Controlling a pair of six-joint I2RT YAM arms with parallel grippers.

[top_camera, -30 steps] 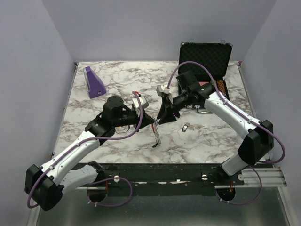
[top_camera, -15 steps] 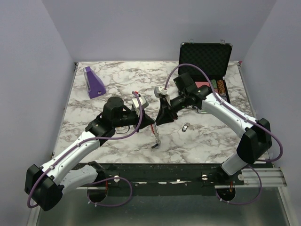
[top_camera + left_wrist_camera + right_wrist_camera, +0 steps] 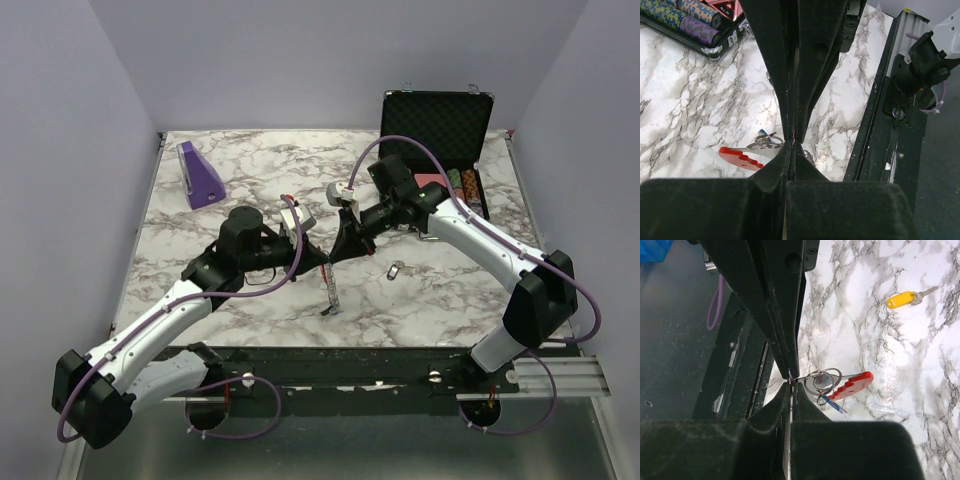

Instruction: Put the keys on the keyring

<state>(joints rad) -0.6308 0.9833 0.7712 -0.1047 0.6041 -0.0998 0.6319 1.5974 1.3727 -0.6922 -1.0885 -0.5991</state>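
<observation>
Above the marble table (image 3: pixel 200 230), the left gripper (image 3: pixel 791 150) and right gripper (image 3: pixel 790 387) meet tip to tip. The keyring (image 3: pixel 852 383) sits right at those tips. The left jaws are clamped on its wire loop. The right jaws are nearly together there, grip unclear. A blue key (image 3: pixel 832 404) is at the ring, and a yellow-headed key (image 3: pixel 900 299) lies well apart.

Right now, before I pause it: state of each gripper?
Left gripper: jaws shut, pinching the keyring at its metal ring.
Right gripper: jaws shut on the same keyring's ring.
</observation>
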